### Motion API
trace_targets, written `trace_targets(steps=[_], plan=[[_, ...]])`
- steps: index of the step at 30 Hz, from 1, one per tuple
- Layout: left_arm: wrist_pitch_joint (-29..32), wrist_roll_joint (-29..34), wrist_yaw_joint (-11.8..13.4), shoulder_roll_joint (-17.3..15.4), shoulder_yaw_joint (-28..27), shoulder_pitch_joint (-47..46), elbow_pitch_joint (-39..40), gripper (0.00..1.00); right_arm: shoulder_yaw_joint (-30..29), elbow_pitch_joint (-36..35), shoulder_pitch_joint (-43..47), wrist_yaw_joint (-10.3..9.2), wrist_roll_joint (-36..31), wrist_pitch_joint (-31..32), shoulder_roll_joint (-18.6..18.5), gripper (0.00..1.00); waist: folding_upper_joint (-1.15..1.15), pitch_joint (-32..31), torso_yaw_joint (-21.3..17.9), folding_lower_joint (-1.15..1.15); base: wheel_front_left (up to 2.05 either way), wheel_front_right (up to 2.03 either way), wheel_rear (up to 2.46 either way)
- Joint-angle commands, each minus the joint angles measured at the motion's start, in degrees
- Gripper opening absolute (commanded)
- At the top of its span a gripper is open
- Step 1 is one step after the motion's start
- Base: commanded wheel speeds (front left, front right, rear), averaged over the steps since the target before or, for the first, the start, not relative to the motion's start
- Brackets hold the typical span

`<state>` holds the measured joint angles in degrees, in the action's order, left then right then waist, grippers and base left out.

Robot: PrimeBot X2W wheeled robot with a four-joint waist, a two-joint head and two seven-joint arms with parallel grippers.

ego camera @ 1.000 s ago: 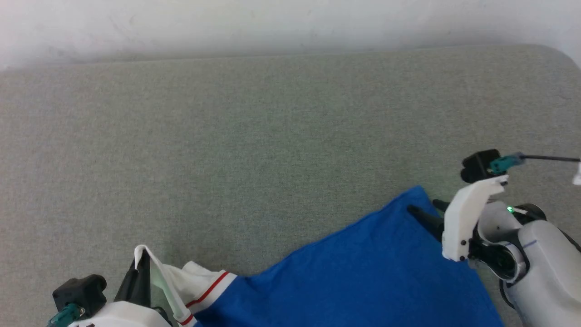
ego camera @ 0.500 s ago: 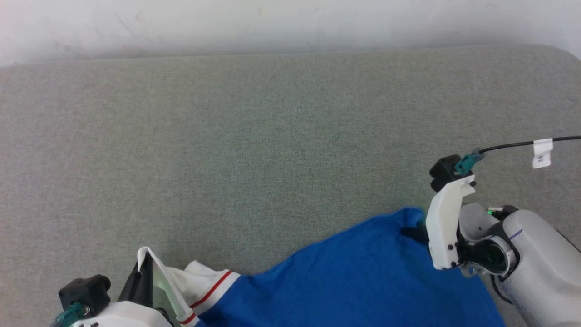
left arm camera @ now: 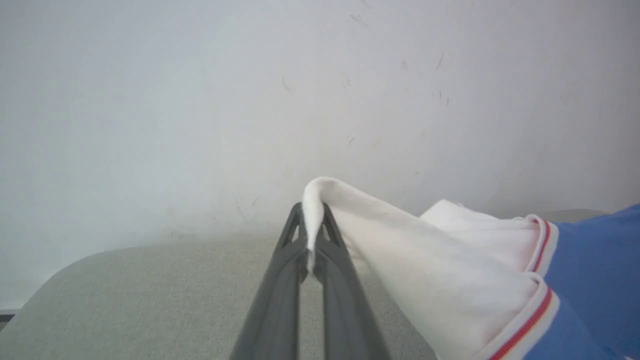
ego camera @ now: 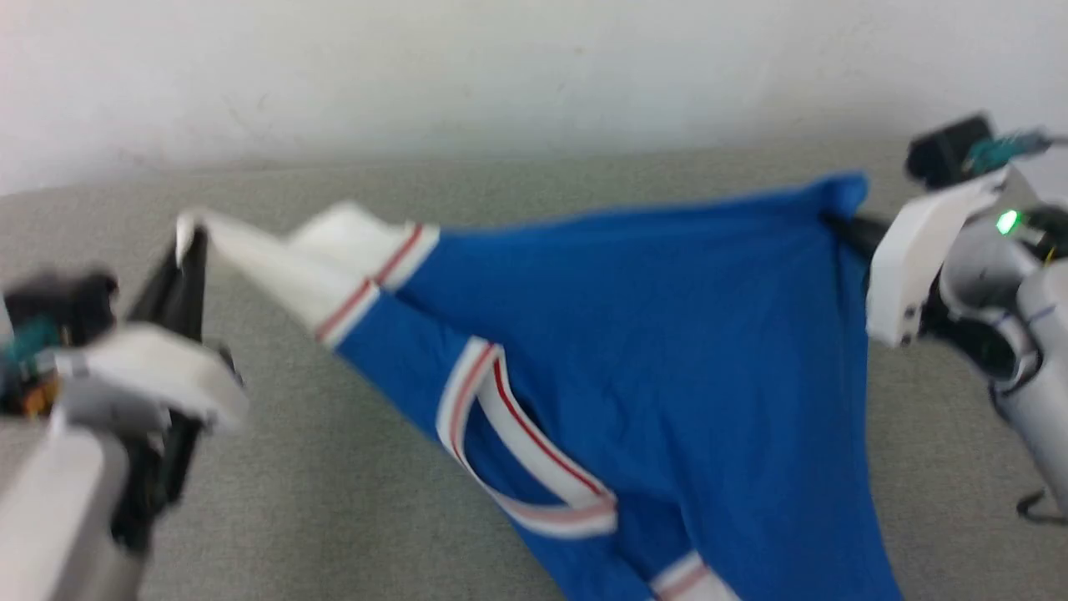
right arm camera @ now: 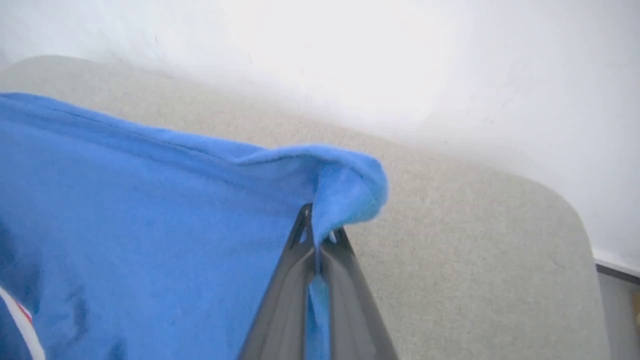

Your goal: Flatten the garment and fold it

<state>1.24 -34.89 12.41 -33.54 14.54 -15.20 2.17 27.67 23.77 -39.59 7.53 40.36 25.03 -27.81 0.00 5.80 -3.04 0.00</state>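
Royal-blue garment (ego camera: 684, 351), white sleeve, red-striped trim, stretched aloft above the grey surface, hanging to a point.

We are looking at what is reading as a bare robot test room or lab rather than a home, though we are not seeing enough to be sure. A grey-green, felt-like tabletop with rounded corners (ego camera: 350, 401) is spreading across the lower part of the head view. A plain white wall marked with small scuffs and scratches (ego camera: 501, 75) is rising directly behind it along the top. At the lower right of the right wrist view, a dark strip (right arm camera: 620, 274) is running beyond the tabletop's corner.
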Motion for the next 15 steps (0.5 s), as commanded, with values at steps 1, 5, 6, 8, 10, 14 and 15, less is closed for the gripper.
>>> trace_targets(steps=[1, 5, 6, 8, 10, 14, 15], plan=[[0.6, 1.0, -1.2, -0.7, 0.4, -4.7, -2.0, 0.0, -1.2, 1.1, -2.2, -0.04, -1.2, -1.0, 0.4, 0.0, 0.0, -0.5, -1.0, 0.0, 0.0, 0.0, 0.0], [1.4, 3.0, -4.4, -0.4, 2.0, -18.4, -9.5, 0.0, -4.2, 3.2, -9.1, -0.04, -4.3, -4.7, 1.2, 0.0, 0.0, 2.2, -1.6, 0.0, 0.0, 0.0, 0.0], [1.4, 3.9, -4.9, -0.2, 2.6, -21.7, -11.5, 0.0, -4.8, 3.8, -11.0, -0.04, -4.9, -5.7, 1.5, 0.0, 0.0, 3.2, -1.7, 0.0, 0.0, 0.0, 0.0], [1.1, 5.5, -5.6, 0.5, 3.4, -28.5, -15.2, 0.0, -6.2, 4.8, -15.1, -0.04, -6.1, -8.0, 1.7, 0.0, 0.0, 5.8, -2.0, 0.0, 0.0, 0.0, 0.0], [0.2, 7.1, -6.0, 1.0, 3.7, -35.2, -19.0, 0.0, -7.3, 5.9, -19.5, -0.04, -7.1, -10.6, 2.1, 0.0, 0.0, 8.7, -2.4, 0.0, 0.0, 0.0, 0.0], [-2.2, 9.2, -6.2, 1.1, 3.2, -45.5, -24.5, 0.0, -7.7, 7.2, -26.0, -0.04, -8.9, -14.8, 2.0, 0.0, 0.0, 13.2, -3.1, 0.0, 0.0, 0.0, 0.0], [-3.0, 10.0, -6.4, 1.0, 3.3, -48.7, -26.2, 0.0, -7.7, 7.7, -27.9, -0.04, -9.4, -16.1, 1.9, 0.0, 0.0, 14.6, -3.3, 0.0, 0.0, 0.0, 0.0]])
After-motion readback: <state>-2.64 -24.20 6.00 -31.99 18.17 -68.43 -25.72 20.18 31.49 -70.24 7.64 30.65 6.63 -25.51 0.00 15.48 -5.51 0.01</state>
